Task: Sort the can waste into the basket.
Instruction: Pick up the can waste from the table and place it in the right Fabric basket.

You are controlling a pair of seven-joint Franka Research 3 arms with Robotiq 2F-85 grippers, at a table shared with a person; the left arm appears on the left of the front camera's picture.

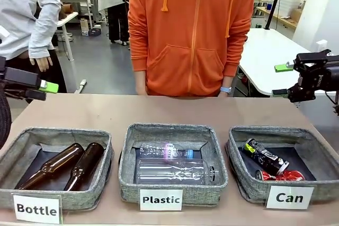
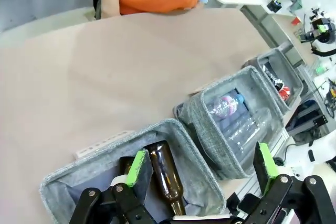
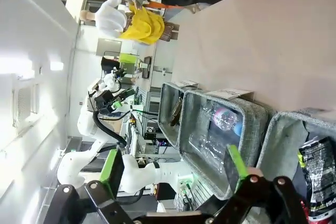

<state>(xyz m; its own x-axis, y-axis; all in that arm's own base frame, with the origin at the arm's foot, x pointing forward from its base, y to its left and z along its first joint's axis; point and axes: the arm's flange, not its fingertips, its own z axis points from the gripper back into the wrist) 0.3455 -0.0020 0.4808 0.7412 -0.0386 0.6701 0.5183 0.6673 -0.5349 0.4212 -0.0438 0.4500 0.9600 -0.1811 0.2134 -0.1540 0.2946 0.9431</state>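
From the front, the black printed can and the red can both lie inside the right-hand "Can" basket on the desk, so the sorting looks done. The left wrist view shows the left gripper with jaws wide apart and empty above the bottle basket. The right wrist view shows the right gripper equally spread, holding nothing, though the red can is barely visible at the edge.

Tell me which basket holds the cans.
The basket labelled "Can", rightmost in the front view, holds the black can and red can; the others hold bottles.
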